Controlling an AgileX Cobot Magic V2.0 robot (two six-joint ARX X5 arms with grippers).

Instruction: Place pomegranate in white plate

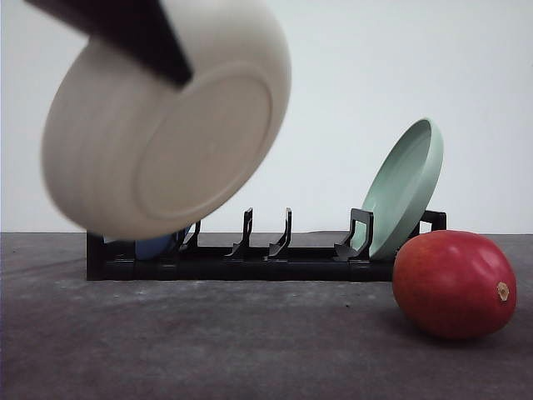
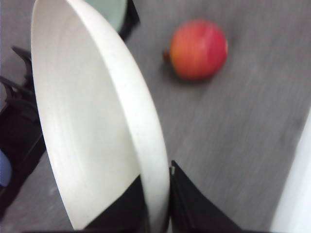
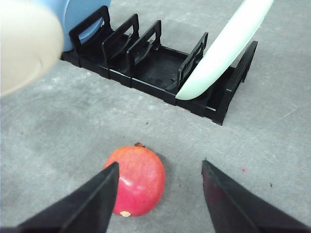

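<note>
Black dish rack (image 1: 250,258) sits on the grey surface (image 1: 208,342). Pale green plate (image 1: 405,187) leans upright in its right end slot; blue plate (image 3: 85,14) stands at the left end. Middle slots bare.

Spread right pincer (image 3: 158,194) above pomegranate (image 3: 136,180), near black rack (image 3: 155,63).

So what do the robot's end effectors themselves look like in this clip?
Both are plain matte black, with no visible markings or cables. The right end effector shows two broad, flat fingers tapering to angled tips. The left end effector shows similar black wedge-shaped fingers; in the front view it appears as a blurred dark bar.
</note>
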